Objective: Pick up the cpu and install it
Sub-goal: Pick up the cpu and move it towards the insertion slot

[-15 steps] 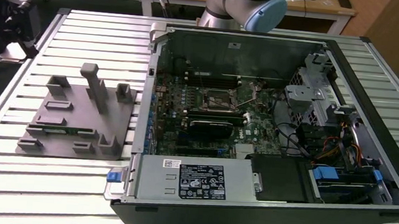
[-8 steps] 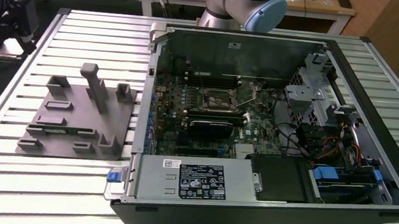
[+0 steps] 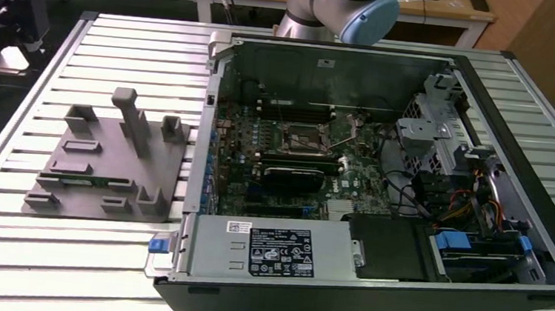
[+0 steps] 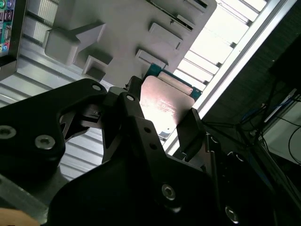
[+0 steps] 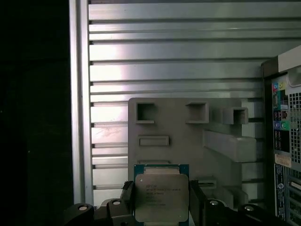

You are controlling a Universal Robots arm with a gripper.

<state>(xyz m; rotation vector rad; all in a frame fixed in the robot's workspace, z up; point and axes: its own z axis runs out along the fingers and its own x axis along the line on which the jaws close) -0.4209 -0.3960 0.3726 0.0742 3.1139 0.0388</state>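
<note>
The black two-finger gripper [image 5: 162, 203] is clamped on opposite edges of the flat, square, silvery-topped cpu [image 5: 161, 195], held over the grey plastic fixture block [image 5: 188, 136]. Risk: the edge grip looks narrow, so a slip or tilt would misalign the chip at the square black motherboard socket [image 3: 306, 137], probably damaging contacts.

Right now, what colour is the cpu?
The cpu is silvery grey, green-edged; best in the first wrist view.
</note>
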